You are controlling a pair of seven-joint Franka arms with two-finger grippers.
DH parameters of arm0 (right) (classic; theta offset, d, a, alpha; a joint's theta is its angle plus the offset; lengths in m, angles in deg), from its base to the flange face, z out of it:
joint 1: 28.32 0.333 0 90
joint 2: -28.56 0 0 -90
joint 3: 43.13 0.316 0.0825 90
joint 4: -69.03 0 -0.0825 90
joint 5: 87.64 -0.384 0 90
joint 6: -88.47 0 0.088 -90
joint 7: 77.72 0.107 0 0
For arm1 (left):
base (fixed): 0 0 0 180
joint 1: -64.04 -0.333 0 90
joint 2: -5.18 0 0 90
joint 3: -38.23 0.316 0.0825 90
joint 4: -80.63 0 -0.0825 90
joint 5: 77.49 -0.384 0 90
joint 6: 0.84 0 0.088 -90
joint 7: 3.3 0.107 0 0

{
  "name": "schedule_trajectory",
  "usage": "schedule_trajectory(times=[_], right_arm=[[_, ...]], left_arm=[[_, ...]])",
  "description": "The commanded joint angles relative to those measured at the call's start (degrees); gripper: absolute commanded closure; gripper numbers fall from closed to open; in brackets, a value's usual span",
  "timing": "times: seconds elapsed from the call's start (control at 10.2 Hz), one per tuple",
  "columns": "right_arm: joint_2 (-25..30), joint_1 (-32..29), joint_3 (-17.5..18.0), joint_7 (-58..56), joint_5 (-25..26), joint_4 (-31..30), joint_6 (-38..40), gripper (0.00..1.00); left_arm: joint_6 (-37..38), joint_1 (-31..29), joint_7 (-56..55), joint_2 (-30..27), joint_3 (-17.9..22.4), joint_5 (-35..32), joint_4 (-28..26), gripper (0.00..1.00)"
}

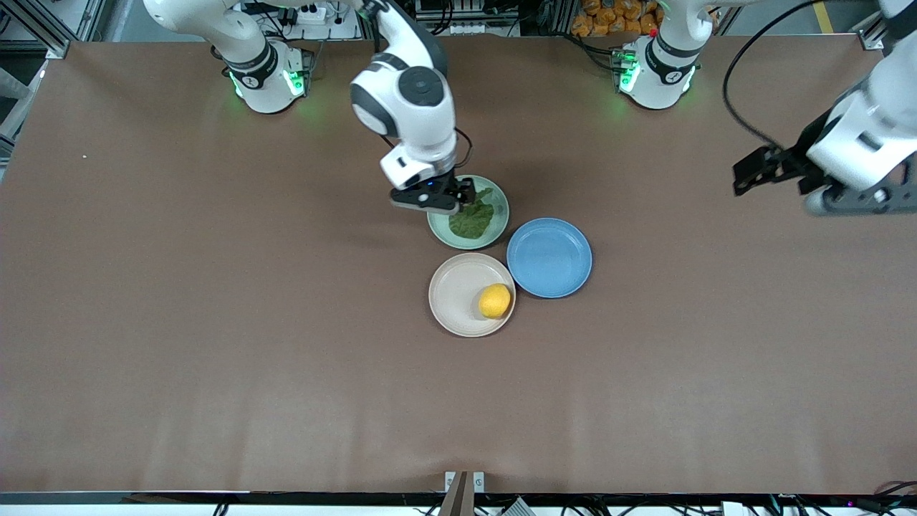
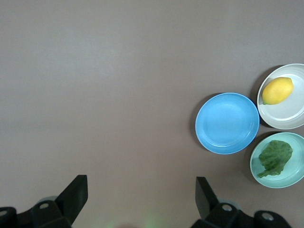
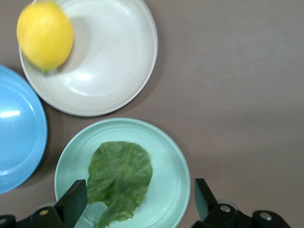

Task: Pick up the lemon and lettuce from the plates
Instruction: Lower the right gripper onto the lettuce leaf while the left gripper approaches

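The lettuce (image 1: 473, 218) is a dark green leaf lying on the mint green plate (image 1: 501, 204). The lemon (image 1: 495, 300) sits on the beige plate (image 1: 455, 290), which is nearer the front camera. My right gripper (image 1: 458, 195) is open well above the mint plate, over the leaf's end toward the robots. In the right wrist view the right gripper (image 3: 139, 202) stands with its fingers apart on either side of the lettuce (image 3: 121, 175) on the mint plate (image 3: 173, 161); the lemon (image 3: 45, 35) also shows. My left gripper (image 1: 752, 172) moves open in the air at the left arm's end of the table, holding nothing (image 2: 141, 199).
A blue plate (image 1: 549, 257) with nothing on it is close to both other plates on the left arm's side. The left wrist view shows the blue plate (image 2: 228, 122), the lemon (image 2: 277, 90) and the lettuce (image 2: 274, 156). Brown table (image 1: 215, 322) spreads all around.
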Motion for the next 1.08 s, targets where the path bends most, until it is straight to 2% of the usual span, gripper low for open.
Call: schedule_trajectory(times=[0.0,0.1,0.2,0.29,0.49,0.68,0.98], right_arm=[[-6.31,2.67,-0.01,10.12,7.29,4.18,-1.71,0.0],[-8.17,3.37,0.34,10.94,8.35,4.89,-1.97,0.08],[-9.23,4.08,0.34,11.82,9.84,5.07,-2.06,0.24],[-10.28,4.17,0.43,13.83,9.85,5.33,-2.06,0.26],[-12.83,4.17,1.83,17.54,10.2,7.17,-2.67,0.22],[-13.02,4.17,2.01,18.5,9.94,7.18,-2.68,0.25],[-13.1,5.22,2.1,19.47,10.03,7.09,-2.59,0.44]], left_arm=[[-2.49,1.99,-4.77,3.28,-0.1,0.8,1.18,0.0],[-3.12,2.35,-5.13,4.07,-0.1,0.71,1.18,0.0],[-3.82,2.44,-5.13,5.03,-0.01,0.8,1.27,0.0],[-5.05,2.53,-5.83,5.82,-0.1,0.8,1.27,0.0],[-6.11,3.23,-7.5,6.54,-0.1,0.8,1.27,0.0],[-6.99,3.32,-7.59,7.32,-0.1,0.8,1.27,0.0],[-6.99,3.32,-7.77,7.41,-0.1,0.8,1.27,0.0]])
